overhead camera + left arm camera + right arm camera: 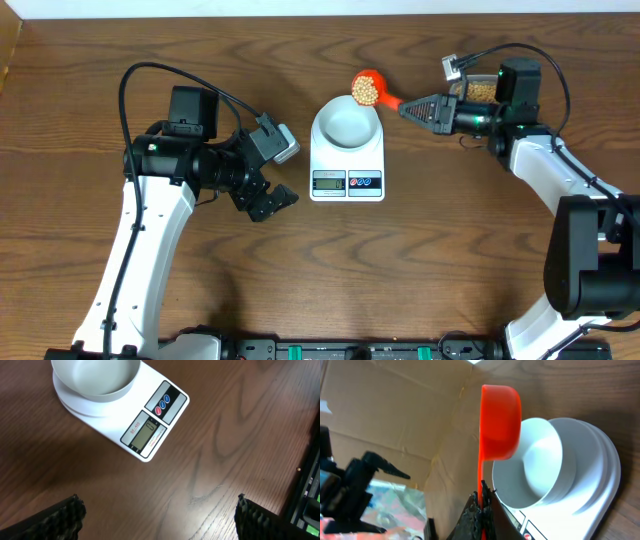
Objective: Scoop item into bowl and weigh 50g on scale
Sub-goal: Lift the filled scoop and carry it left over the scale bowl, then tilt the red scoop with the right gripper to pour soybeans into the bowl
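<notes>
The white scale [347,165] stands mid-table with the pale bowl [346,122] on it; the bowl looks empty. An orange scoop [367,89] heaped with tan beans [366,93] hovers at the bowl's far right rim, held level. My right gripper [405,107] is shut on the scoop's handle. In the right wrist view the scoop [500,420] is seen from its side above the bowl [530,470] and scale [600,485], its handle pinched in the right gripper [482,500]. My left gripper [270,200] is open and holds nothing, left of the scale; its view shows the bowl [95,377] and scale [150,430].
A clear tub of beans [478,90] sits at the back right, partly hidden by the right arm. A cardboard wall [395,410] runs along the table's left side. A black equipment rail [330,350] lines the front edge.
</notes>
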Controlling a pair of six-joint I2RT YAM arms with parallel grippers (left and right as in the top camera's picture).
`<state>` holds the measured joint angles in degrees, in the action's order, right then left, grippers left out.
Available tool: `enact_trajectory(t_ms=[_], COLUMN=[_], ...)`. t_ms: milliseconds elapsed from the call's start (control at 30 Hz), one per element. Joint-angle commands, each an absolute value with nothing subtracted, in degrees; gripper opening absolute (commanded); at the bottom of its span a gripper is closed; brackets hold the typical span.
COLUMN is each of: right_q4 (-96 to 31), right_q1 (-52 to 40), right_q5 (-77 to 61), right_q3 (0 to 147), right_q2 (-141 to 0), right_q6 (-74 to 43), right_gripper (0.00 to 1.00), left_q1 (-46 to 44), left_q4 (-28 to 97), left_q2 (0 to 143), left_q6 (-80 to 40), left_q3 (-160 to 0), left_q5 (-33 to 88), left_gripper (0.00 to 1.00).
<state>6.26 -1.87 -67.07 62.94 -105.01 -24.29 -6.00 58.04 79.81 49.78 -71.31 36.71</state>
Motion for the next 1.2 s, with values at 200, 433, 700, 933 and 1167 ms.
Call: enact_trajectory(t_ms=[200,433,700,933,1167], right_q4=[3.3,2.3,0.4,0.4,0.4], right_q1=[-2.9,-3.8,-3.9,-3.9,-3.9], right_q5=[-68.0,-67.6,-67.6,-65.0,-65.1], right_q3=[63.1,63.1,63.1,63.1,63.1], right_q2=[-105.3,-105.3,-105.3,-105.3,-105.3], right_q6=[-12.6,-10.8,-6.5,-6.0,-5.6], right_gripper=[0.01,0.01,0.01,0.01,0.01], left_q1=[-5.7,-5.7,-5.7,-5.7,-5.7], left_q4=[58.0,58.0,58.0,58.0,58.0], left_q2=[79.0,79.0,79.0,79.0,79.0], left_q6=[50.5,50.5,50.5,50.5,50.5], left_q3=[-72.2,-72.2,-72.2,-72.2,-72.2], left_q5=[36.4,36.4,36.4,36.4,36.4], left_gripper=[0.98,0.98,0.98,0.98,0.98])
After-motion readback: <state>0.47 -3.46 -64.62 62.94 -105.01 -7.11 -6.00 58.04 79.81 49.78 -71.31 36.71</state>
